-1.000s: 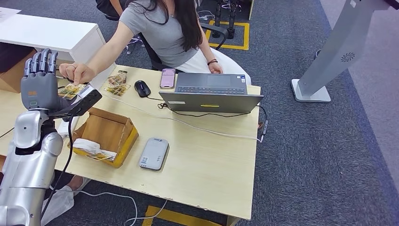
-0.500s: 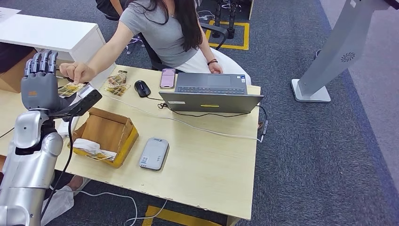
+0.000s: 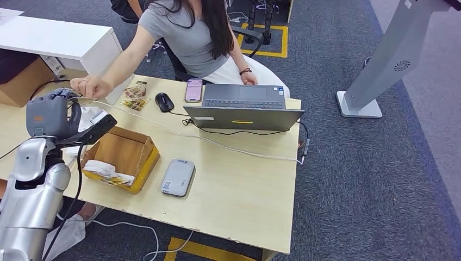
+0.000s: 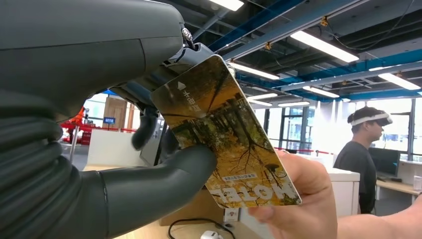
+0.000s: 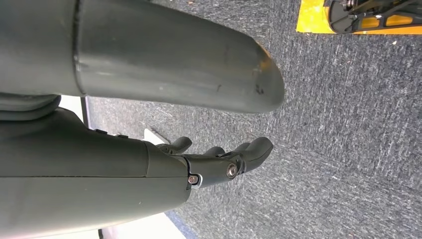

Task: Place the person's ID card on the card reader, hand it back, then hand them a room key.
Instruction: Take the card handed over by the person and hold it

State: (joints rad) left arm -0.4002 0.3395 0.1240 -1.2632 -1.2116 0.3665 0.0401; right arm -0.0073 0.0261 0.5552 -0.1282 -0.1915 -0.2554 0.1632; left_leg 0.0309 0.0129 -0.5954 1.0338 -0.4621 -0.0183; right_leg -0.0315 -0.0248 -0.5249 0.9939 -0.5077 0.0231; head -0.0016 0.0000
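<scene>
My left hand [image 3: 51,114] is raised over the table's left end, its fingers curled in. In the left wrist view its thumb [image 4: 164,174] and fingers pinch a card [image 4: 224,134] printed with yellow autumn trees. A seated person's hand [image 3: 89,86] reaches to mine, and their fingers [image 4: 298,199] hold the card's other end. The grey card reader [image 3: 178,176] lies flat on the table [image 3: 239,190] beside the box. My right hand [image 5: 219,162] hangs over grey carpet with its fingers apart and nothing in them.
An open cardboard box [image 3: 122,155] stands just right of my left arm. Loose cards [image 3: 135,97], a mouse [image 3: 164,101], a phone [image 3: 193,89] and a laptop [image 3: 243,109] line the far edge. A white cable crosses the table.
My left hand's fingers, upright and spread before, have curled down onto the card. The hand has sunk a little. The person's hand stays at the card.
</scene>
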